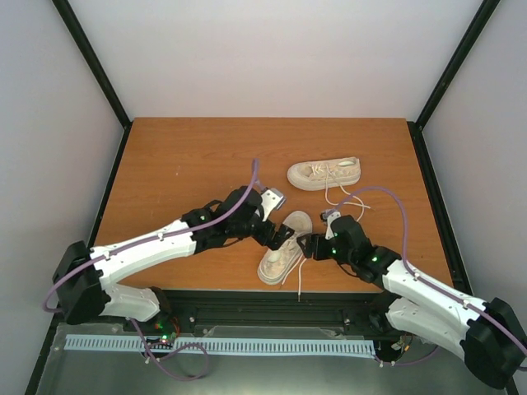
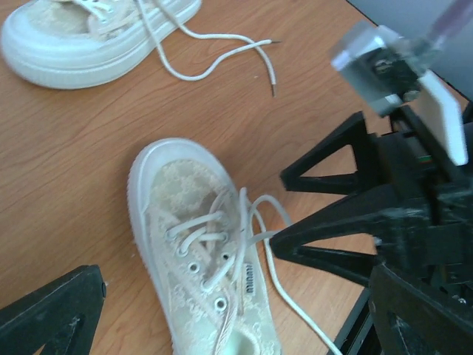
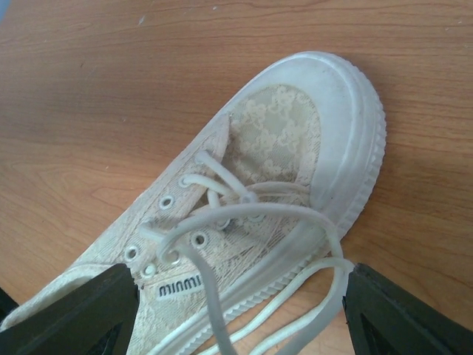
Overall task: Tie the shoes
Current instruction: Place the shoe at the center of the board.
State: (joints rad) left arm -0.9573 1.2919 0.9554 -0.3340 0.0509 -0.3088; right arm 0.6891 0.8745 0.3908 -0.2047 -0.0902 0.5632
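Note:
Two cream shoes lie on the table. The far shoe (image 1: 324, 174) sits upright with its laces (image 2: 222, 52) trailing loose. The near shoe (image 1: 284, 247) (image 2: 199, 244) (image 3: 281, 148) points away from me, its laces untied. My left gripper (image 1: 278, 232) (image 2: 222, 333) hovers open over the near shoe's left side, holding nothing. Just right of that shoe my right gripper (image 1: 306, 245) (image 3: 240, 310) is open. A loose loop of lace (image 3: 295, 214) and two strands lie between its fingers (image 3: 66, 310); one fingertip (image 2: 277, 240) touches the lace.
The wooden table (image 1: 181, 164) is fenced by black frame posts and white walls. The right arm's wrist camera (image 2: 392, 66) sits close to my left gripper. One lace (image 1: 298, 280) hangs over the table's near edge.

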